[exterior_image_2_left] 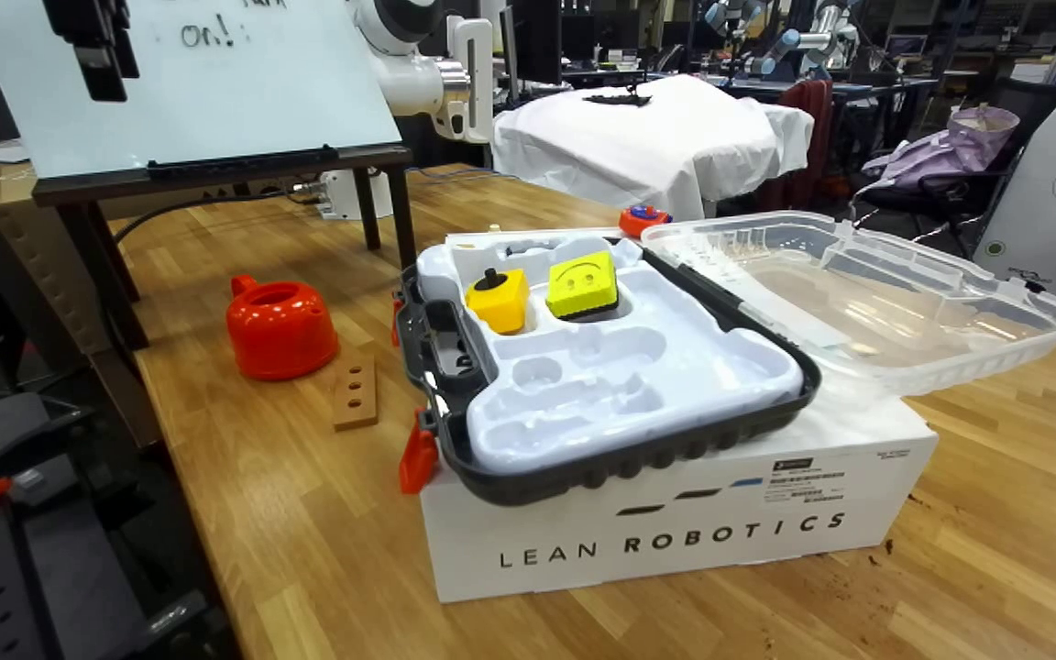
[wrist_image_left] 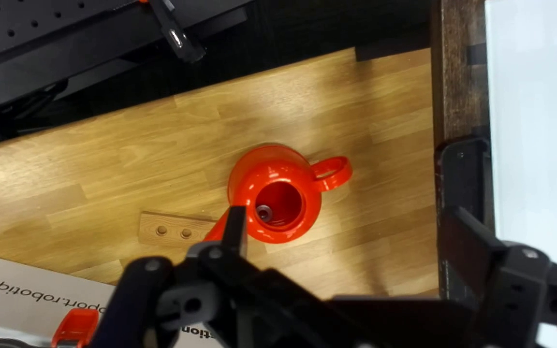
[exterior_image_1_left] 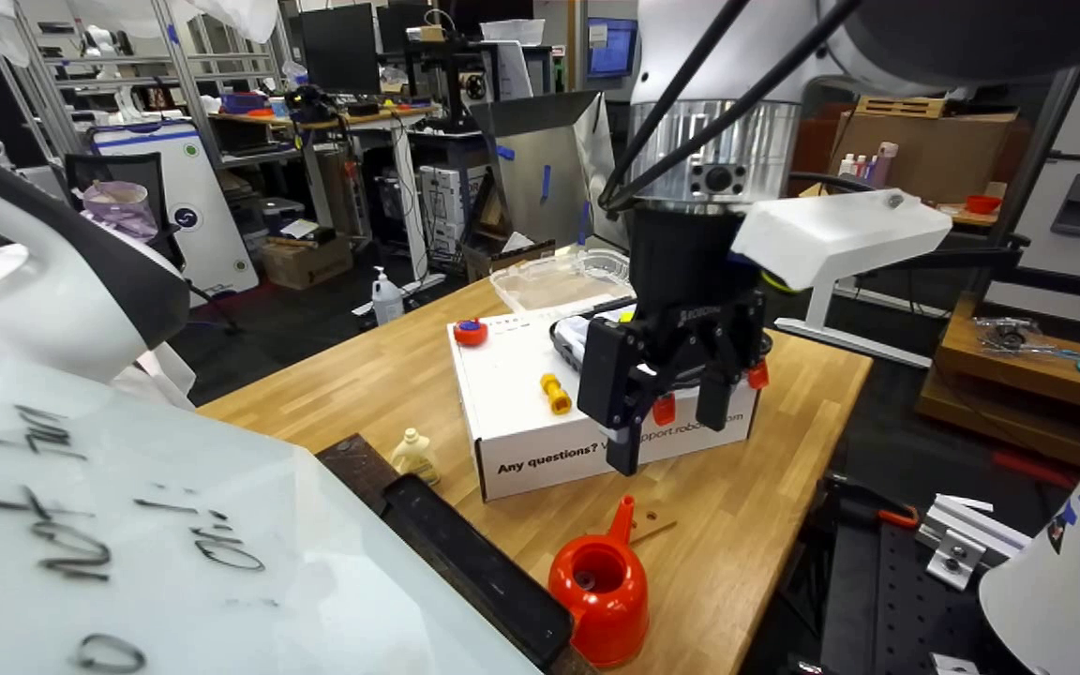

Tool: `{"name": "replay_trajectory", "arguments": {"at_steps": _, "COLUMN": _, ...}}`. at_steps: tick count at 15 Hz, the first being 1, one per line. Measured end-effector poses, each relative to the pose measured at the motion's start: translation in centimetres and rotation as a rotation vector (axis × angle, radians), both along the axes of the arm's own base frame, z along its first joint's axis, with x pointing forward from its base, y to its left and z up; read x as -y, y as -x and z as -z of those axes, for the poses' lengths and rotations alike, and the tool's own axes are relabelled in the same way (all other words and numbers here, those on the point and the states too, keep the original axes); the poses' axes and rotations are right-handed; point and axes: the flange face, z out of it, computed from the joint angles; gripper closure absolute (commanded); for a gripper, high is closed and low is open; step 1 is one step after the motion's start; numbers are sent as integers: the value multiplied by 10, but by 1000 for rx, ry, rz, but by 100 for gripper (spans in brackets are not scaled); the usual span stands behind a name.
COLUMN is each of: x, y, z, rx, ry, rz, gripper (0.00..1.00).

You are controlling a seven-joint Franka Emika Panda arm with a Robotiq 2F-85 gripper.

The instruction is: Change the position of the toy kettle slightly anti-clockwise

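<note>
In an exterior view, the toy kettle stands on the bench, before the whiteboard and left of the cardboard box bearing the carrying case.

This is a robotics lab I'm standing in: jointed robot arms at the back, monitors on cluttered desks, metal framing, a scribbled whiteboard, a LEAN ROBOTICS box on the tabletop.
</note>
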Motion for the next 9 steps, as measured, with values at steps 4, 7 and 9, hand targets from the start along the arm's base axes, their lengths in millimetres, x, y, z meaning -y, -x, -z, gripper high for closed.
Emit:
{"name": "replay_trajectory", "arguments": {"at_steps": 4, "x": 5, "y": -7, "z": 15, "rx": -60, "ry": -38, "rz": 79, "gripper": 0}}
{"name": "replay_trajectory", "arguments": {"at_steps": 7, "x": 13, "y": -22, "z": 25, "rx": -78, "ry": -46, "rz": 184, "gripper": 0}}
{"name": "replay_trajectory", "arguments": {"at_steps": 9, "x": 16, "y": -33, "z": 30, "rx": -70, "ry": -50, "rz": 249, "gripper": 0}}
